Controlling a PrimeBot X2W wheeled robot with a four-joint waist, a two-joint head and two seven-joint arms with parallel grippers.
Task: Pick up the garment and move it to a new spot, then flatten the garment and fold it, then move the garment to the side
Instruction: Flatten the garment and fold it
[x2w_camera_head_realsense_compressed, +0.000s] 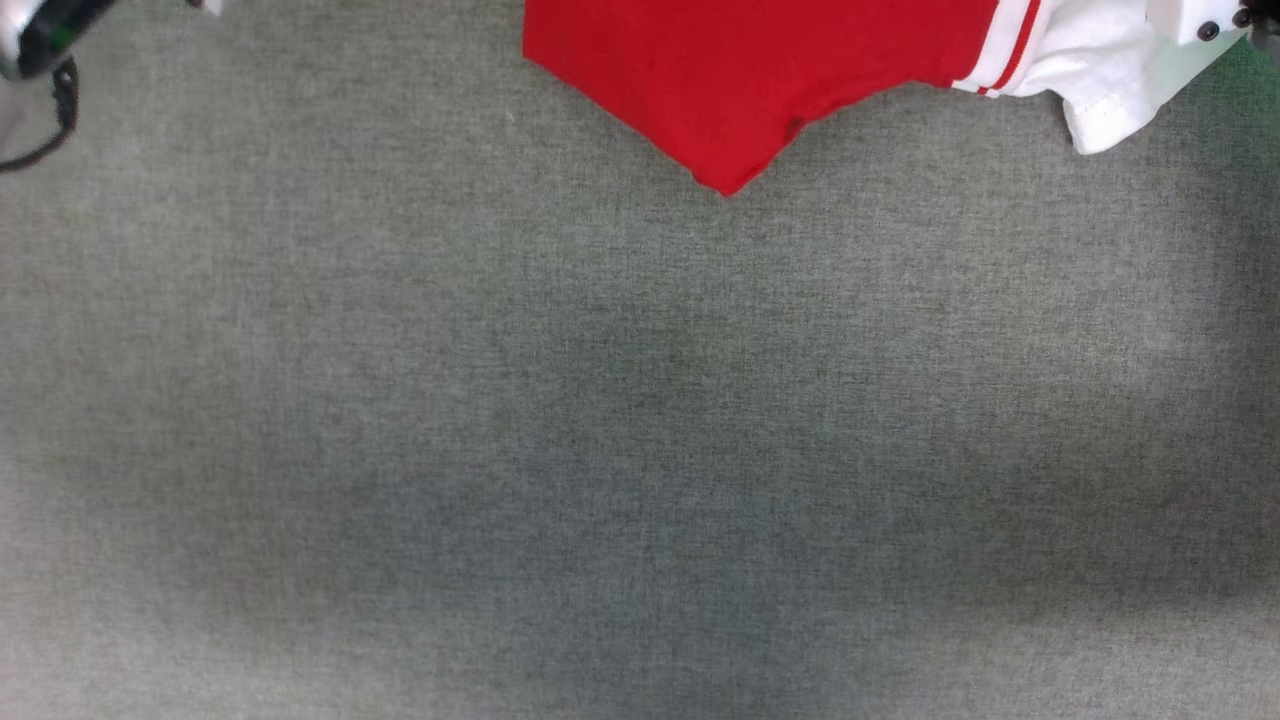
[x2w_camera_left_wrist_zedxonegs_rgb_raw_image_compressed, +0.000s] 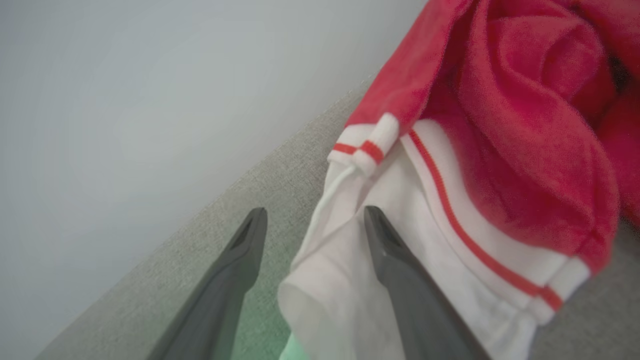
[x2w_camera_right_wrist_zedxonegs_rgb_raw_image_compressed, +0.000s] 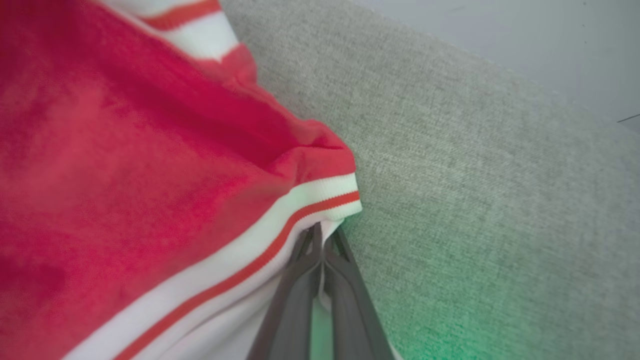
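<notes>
Right fingers (x2w_camera_right_wrist_zedxonegs_rgb_raw_image_compressed: 300, 300) press together, pinching the garment's (x2w_camera_right_wrist_zedxonegs_rgb_raw_image_compressed: 125, 150) white, red-striped sleeve trim. Left fingers (x2w_camera_left_wrist_zedxonegs_rgb_raw_image_compressed: 220, 300) stand spread wide, a white sleeve fold between them. That garment lies bunched near the grey desk's (x2w_camera_head_realsense_compressed: 600, 450) far edge.

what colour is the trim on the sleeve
The sleeve trim is white with one thin red stripe; the right wrist view shows it best.
</notes>
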